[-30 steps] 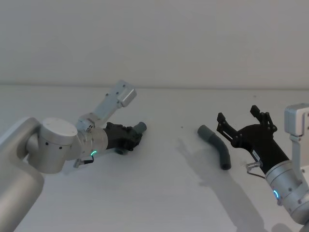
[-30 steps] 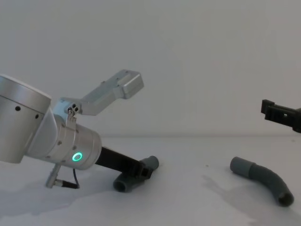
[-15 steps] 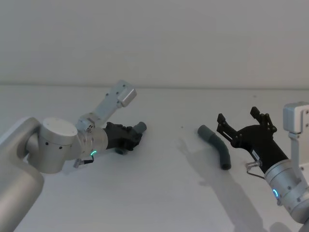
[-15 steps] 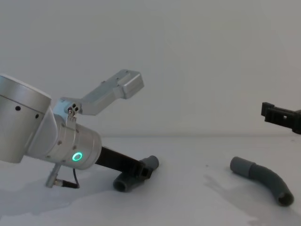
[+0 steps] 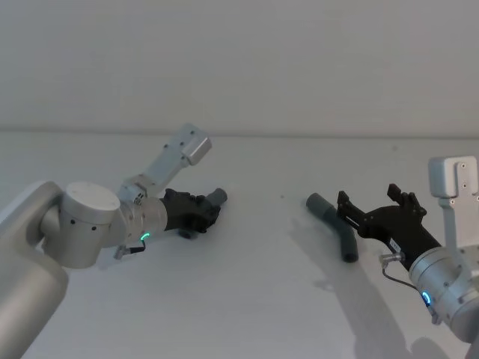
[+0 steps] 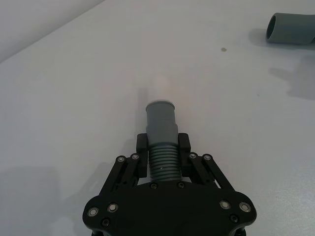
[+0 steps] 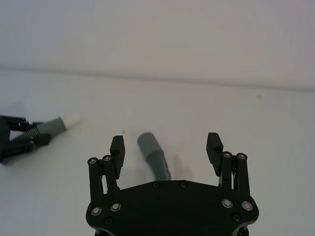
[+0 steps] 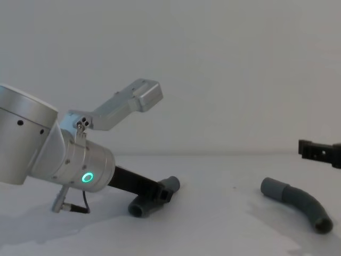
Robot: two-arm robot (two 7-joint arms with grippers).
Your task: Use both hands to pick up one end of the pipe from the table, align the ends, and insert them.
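Descent over the second piece

My right pincer (image 5: 370,200) has dropped lower, fingers spread wide, and now hangs just above the right pipe piece (image 8: 298,201), which lies untouched on the tabletop (image 5: 262,292). My left pincer (image 6: 163,150) stays clamped on the ribbed body of the left pipe piece (image 6: 162,161), low at the tabletop, its cuff (image 6: 161,118) pointing out. I judge the second grasp is next; aligning must wait.

Plain pale wall (image 5: 299,60), unmarked, rises behind the table's (image 5: 247,299) far edge. Small dark speck (image 5: 282,197) on the surface, about mid-table. Second, fainter speck (image 5: 394,147) just inside the far edge, toward the right corner.
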